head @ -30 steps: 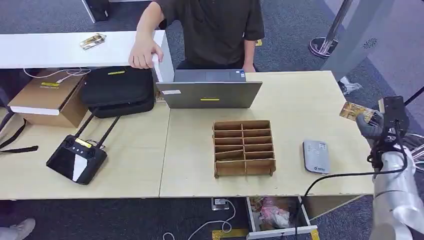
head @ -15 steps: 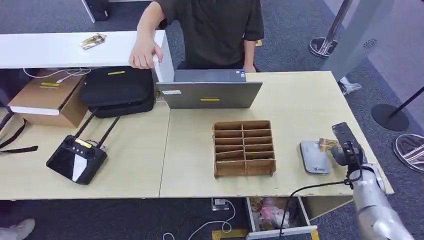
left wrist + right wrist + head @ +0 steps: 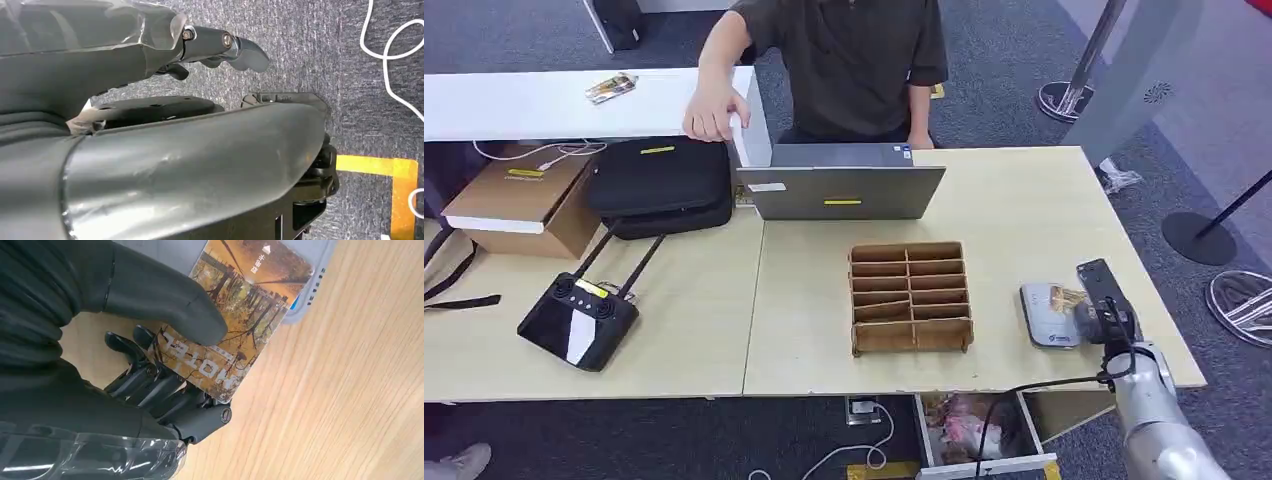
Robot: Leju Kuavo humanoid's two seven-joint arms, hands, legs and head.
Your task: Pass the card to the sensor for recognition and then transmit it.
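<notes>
I am pinching the card (image 3: 235,325) between my thumb and the darker fingers (image 3: 165,385) of my right hand (image 3: 1096,318), holding it over the grey sensor (image 3: 1046,313) near the table's (image 3: 1024,200) right edge. My left hand (image 3: 220,47) is hanging over carpet, fingers curling on nothing

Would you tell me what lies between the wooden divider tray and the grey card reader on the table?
Only bare tabletop separates the wooden divider tray from the card reader, as the head view shows.
</notes>
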